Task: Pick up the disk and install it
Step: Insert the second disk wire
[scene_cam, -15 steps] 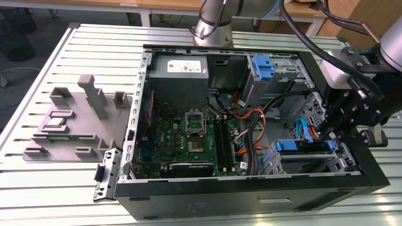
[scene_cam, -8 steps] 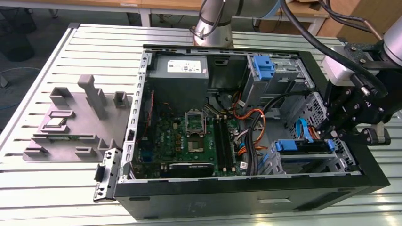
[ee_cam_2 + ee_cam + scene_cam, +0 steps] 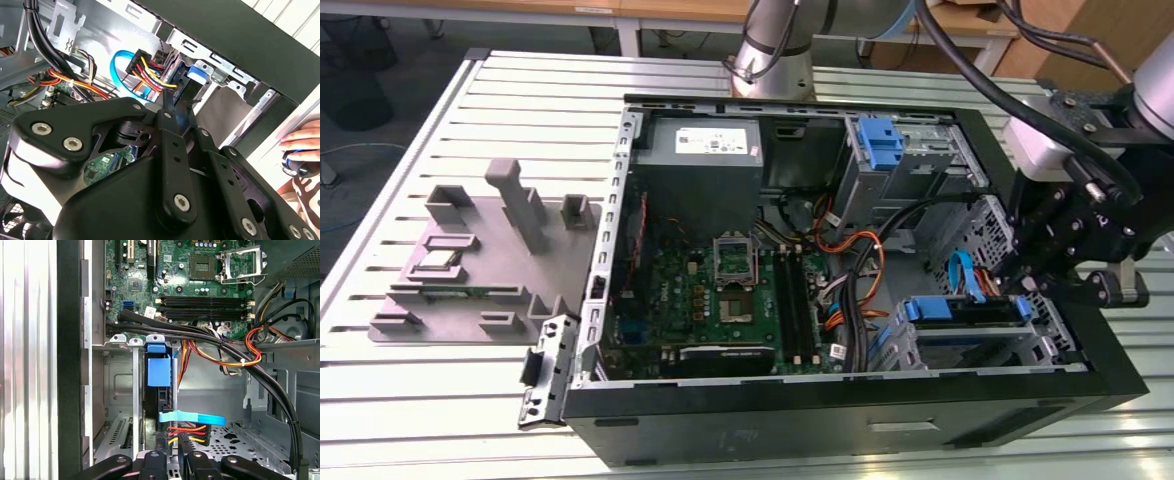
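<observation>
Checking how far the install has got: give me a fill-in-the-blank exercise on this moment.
1. The disk sits in a drive bay, and its carrier frame is coloured ____.
2. The gripper hovers by the disk at the exterior view's ____ end of the computer case.
3. The grey fixture lies on the slatted table, to the exterior view's ____ of the computer case.

Missing words: blue; right; left.
</observation>
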{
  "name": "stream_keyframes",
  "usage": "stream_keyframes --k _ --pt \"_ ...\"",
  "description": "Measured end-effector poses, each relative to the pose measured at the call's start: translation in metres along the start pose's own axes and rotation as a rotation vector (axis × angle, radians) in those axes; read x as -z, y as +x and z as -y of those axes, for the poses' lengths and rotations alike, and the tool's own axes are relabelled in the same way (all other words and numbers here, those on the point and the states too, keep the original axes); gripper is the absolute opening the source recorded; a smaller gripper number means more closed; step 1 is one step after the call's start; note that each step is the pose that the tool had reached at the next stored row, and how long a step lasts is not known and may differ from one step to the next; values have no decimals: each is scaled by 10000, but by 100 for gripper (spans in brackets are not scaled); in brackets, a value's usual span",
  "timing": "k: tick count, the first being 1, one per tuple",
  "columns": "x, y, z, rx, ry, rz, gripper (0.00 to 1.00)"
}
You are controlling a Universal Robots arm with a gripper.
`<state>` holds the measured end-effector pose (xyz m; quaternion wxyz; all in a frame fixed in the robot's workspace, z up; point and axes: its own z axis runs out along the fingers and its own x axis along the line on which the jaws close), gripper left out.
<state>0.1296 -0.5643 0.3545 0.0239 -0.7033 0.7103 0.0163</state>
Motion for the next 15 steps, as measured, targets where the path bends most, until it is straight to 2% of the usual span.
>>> stream_keyframes --k 15 --pt "37 -5 -1 0 0 0 24"
